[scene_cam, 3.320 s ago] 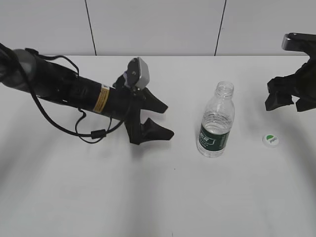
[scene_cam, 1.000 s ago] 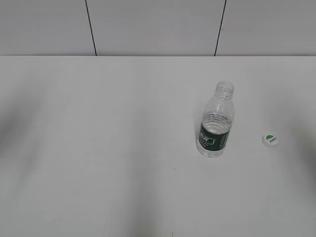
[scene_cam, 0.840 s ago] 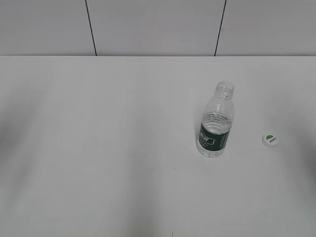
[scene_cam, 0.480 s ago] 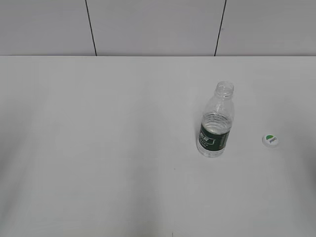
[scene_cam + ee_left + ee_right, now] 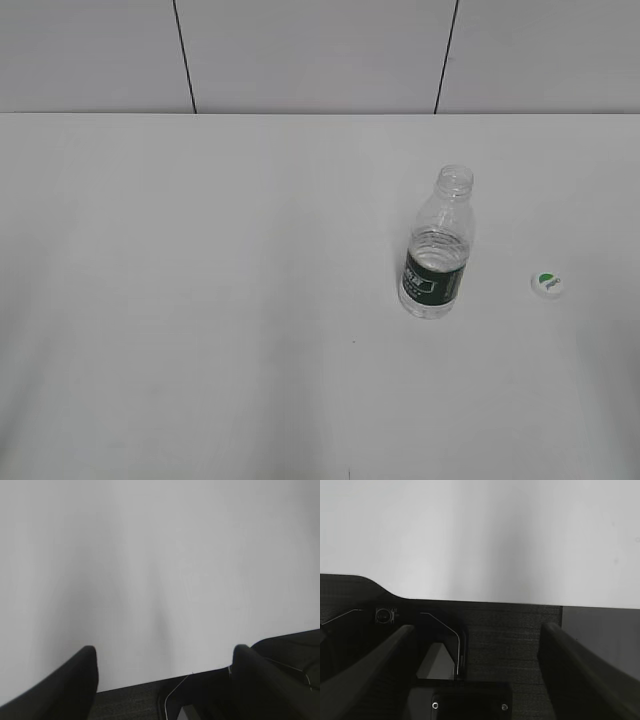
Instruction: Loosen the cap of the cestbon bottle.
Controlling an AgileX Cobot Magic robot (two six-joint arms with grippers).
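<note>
On the table [image 5: 200,300], green-labelled cestbon bottle [image 5: 437,256] stands uncapped.

My exterior camera looks down at a slant across the white table [image 5: 200,300] toward the back wall. Both my wrist cameras sit beyond the table's near edge, facing its bare surface closely.

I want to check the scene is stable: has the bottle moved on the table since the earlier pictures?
No. The bottle stands upright at the same spot, left of the cap and below the same right wall seam.
</note>
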